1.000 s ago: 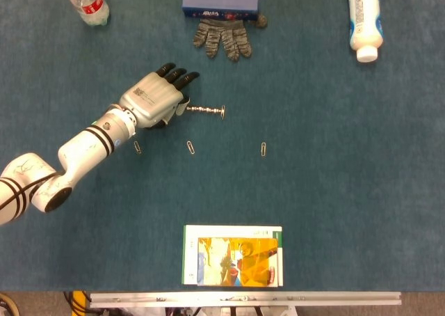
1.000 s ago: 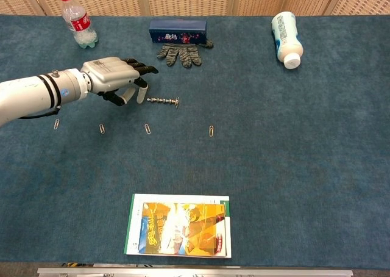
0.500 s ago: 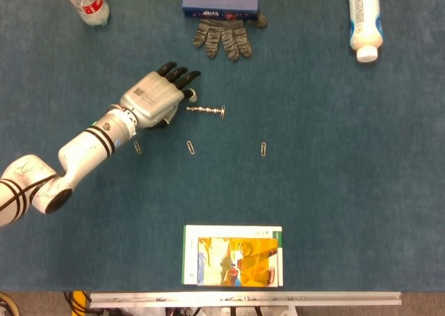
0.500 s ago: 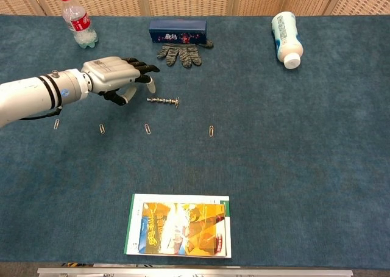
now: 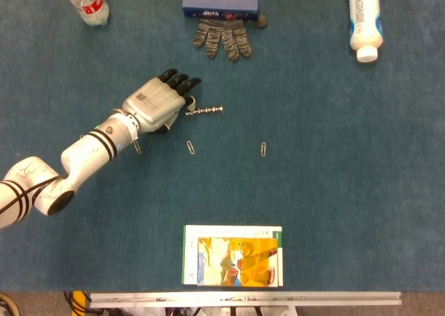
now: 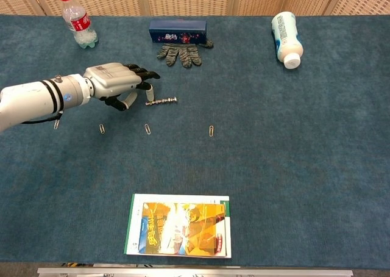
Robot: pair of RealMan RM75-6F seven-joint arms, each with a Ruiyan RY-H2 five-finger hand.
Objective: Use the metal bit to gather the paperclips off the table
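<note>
Metal bit [image 5: 206,111]: slim, ridged, silvery

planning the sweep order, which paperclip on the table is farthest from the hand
The paperclip lying alone toward the right, farthest from the left hand; the others lie nearer the arm.

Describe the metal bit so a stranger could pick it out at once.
Start at the grey glove lying below the blue box at the table's far edge, then come toward the near side to the left hand. The metal bit lies on the cloth right at its fingertips. It is a short, knobbly silver rod, thicker and longer than the thin wire paperclips in the row nearer the book.
</note>
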